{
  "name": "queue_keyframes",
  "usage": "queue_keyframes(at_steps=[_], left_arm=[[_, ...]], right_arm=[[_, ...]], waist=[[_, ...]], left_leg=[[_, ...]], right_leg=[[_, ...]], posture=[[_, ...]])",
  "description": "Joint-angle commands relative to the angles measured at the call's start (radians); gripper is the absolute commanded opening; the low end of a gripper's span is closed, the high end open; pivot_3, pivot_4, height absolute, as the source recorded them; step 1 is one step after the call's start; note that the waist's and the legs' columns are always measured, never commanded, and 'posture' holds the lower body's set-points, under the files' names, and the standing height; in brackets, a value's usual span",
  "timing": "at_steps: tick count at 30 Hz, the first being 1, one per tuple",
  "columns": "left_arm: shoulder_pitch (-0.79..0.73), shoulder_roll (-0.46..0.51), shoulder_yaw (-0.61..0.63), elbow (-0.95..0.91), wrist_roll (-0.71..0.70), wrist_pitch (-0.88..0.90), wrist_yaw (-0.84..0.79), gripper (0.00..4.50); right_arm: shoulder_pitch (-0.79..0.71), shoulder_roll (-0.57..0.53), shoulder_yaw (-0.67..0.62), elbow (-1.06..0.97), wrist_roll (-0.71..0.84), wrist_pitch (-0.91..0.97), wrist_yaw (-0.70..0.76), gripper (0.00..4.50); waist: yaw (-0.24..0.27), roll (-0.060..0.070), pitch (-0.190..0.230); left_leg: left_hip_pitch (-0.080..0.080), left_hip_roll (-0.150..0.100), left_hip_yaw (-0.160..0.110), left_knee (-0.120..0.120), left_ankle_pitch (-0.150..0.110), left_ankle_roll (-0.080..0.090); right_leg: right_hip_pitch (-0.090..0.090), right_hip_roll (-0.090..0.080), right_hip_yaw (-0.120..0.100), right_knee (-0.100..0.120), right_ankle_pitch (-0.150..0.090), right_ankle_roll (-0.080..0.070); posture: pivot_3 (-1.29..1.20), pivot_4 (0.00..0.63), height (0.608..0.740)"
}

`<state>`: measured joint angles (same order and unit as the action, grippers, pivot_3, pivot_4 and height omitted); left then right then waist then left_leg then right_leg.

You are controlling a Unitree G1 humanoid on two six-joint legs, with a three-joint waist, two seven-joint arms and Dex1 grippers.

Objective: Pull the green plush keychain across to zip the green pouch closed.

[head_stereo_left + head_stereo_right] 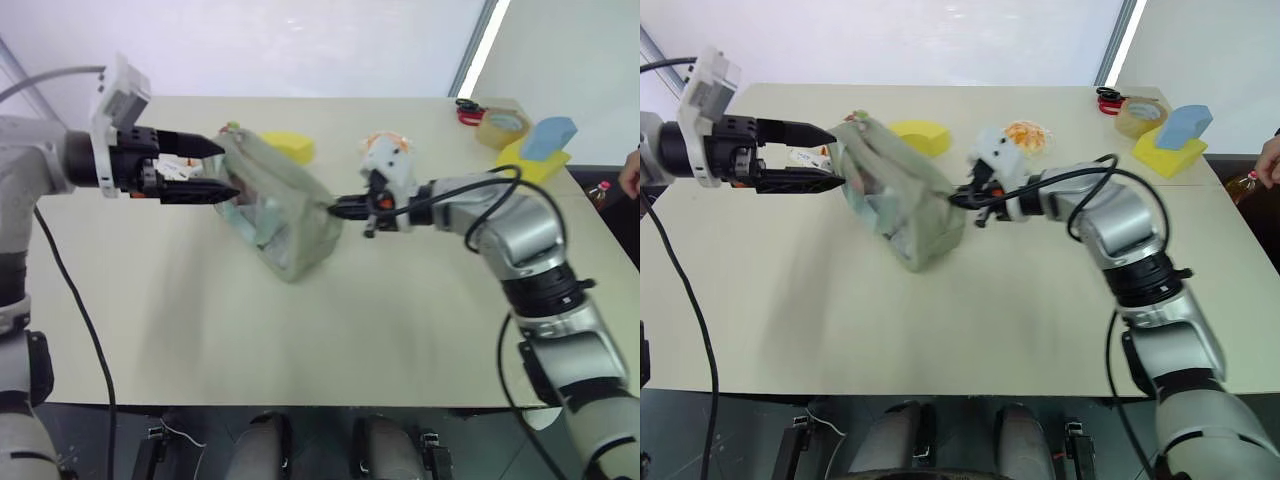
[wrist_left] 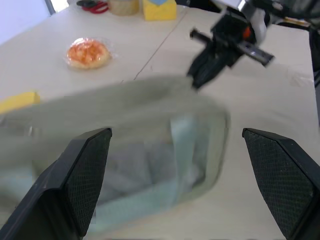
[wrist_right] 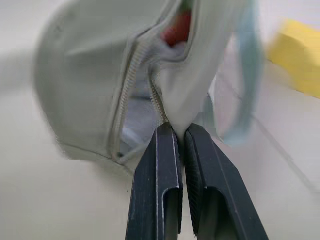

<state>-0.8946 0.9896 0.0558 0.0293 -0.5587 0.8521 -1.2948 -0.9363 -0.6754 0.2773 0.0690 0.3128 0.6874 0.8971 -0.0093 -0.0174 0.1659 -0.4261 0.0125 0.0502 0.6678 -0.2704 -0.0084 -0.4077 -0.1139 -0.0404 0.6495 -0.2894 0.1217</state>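
Left eye view: green pouch (image 1: 282, 215) sits mid-desk (image 1: 330, 340), long axis running from far-left down to near-right. Its far-left end is at the left gripper (image 1: 212, 168), its near-right end at the right gripper (image 1: 342, 208).

Right gripper: fingers together, pinched on the pouch fabric at the edge of the zipper. Right wrist view shows the two black fingers (image 3: 157, 175) closed with a fold of cloth caught between them, right where the two rows of zipper teeth stand apart. The zip is open; the teeth spread apart beside that gripper.

Left gripper: fingers wide apart, holding nothing. Left wrist view has the pouch lying across the gap between the fingers (image 2: 85, 175), close ahead but not clamped.

Green plush keychain (image 1: 232, 127): only a small lime-green bit with a red spot shows at the pouch's far-left top corner, just beyond the left gripper's upper finger. Right wrist view shows a red blur at the far end of the open zip, likely the same charm; too blurred to be sure.

Judgement: the keychain lies at the left end, so the left gripper is much the nearer, and it is free. The pull would run along the pouch's long axis, from far-left toward the right gripper, which anchors the other end.
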Motion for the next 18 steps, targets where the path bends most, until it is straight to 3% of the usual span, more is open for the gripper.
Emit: queue_keyframes(at_steps=[1, 7, 10, 14, 18], left_arm=[[-0.009, 0.003, 0.024, -0.014, -0.009, -0.032, 0.003, 4.5], [-0.026, -0.015, 0.004, 0.013, 0.006, -0.059, 0.001, 4.5], [-0.035, -0.015, 0.0, 0.026, 0.008, -0.065, -0.005, 4.5], [-0.035, -0.004, 0.003, 0.046, 0.012, -0.08, -0.016, 4.5], [-0.012, 0.016, 0.018, 0.05, 0.013, -0.087, -0.018, 4.5]], right_arm=[[-0.07, -0.063, -0.018, 0.127, -0.1, -0.156, 0.062, 0.03], [-0.129, -0.04, -0.023, 0.335, -0.185, -0.334, 0.111, 0.03], [-0.124, -0.033, -0.031, 0.343, -0.189, -0.332, 0.143, 1.07], [-0.114, -0.079, -0.05, 0.337, -0.215, -0.34, 0.168, 2.99], [-0.189, -0.15, -0.093, 0.343, -0.227, -0.306, 0.186, 2.99]], waist=[[-0.004, 0.0, 0.0], [-0.011, 0.0, 0.0], [-0.01, 0.0, 0.0], [-0.008, 0.0, 0.0], [-0.005, 0.001, 0.001]], left_leg=[[0.0, 0.0, 0.0, 0.0, 0.0, 0.0], [0.0, 0.001, 0.001, -0.001, 0.0, -0.001], [0.0, 0.001, 0.001, -0.001, 0.0, -0.001], [0.0, 0.001, 0.001, 0.0, 0.001, -0.001], [0.0, 0.001, 0.001, 0.0, 0.001, -0.001]], right_leg=[[0.0, 0.0, 0.0, 0.0, 0.0, 0.0], [-0.001, 0.001, 0.0, 0.0, 0.0, 0.0], [-0.001, 0.001, 0.0, 0.0, 0.0, 0.0], [-0.001, 0.001, 0.0, 0.0, 0.0, 0.0], [-0.001, 0.0, 0.0, 0.0, 0.0, 0.0]], posture=[[0.0, 0.15, 0.74], [0.0, 0.15, 0.74], [0.0, 0.15, 0.74], [0.0, 0.15, 0.74], [0.0, 0.15, 0.74]])
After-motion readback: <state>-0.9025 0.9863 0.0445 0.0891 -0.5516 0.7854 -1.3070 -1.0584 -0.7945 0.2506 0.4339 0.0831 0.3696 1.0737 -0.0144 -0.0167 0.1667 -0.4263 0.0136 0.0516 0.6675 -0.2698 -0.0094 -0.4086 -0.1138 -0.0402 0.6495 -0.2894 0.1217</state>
